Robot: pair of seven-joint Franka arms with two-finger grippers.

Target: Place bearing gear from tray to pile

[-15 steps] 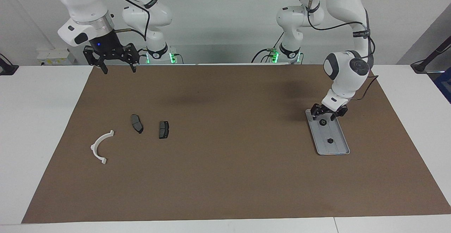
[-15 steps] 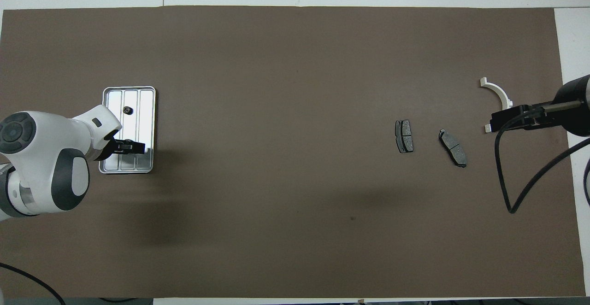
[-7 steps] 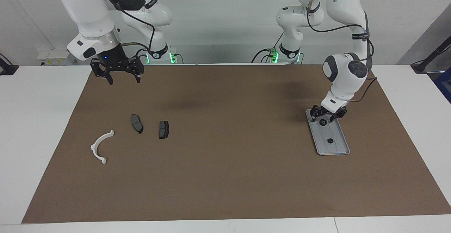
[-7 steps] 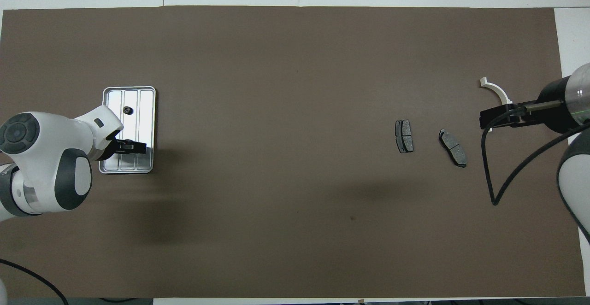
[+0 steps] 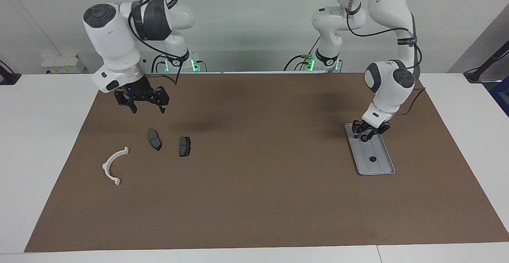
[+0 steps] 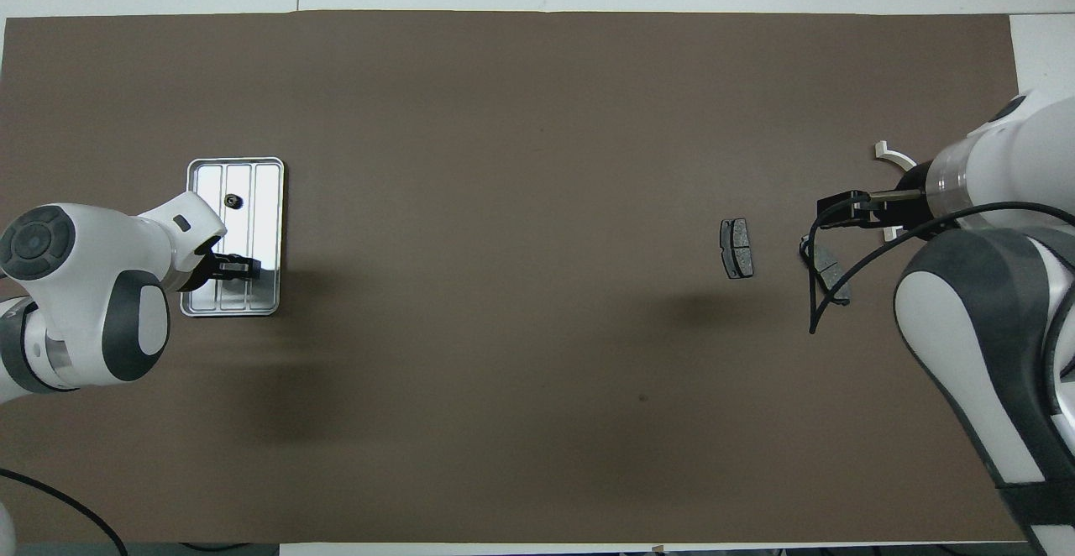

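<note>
Left gripper [image 5: 365,134] low in tray [image 5: 379,167], jaws closing around the near gear [image 5: 364,138]; grip unconfirmed. Lift straight, clear rim. Right gripper [image 5: 146,107], jaws apart, hangs over pile [image 5: 155,140].

The tray [image 6: 197,171] lies at the left of the frame on the brown mat [image 6: 504,119], with a small dark gear [image 6: 230,200] in its upper part. The left gripper [image 6: 239,267] covers the tray's lower part. At the right, the right gripper [image 6: 844,207] hangs over one dark pad [image 6: 831,275]; another pad [image 6: 736,248] lies beside it, and a white bracket [image 6: 887,152] peeks out above the arm.
</note>
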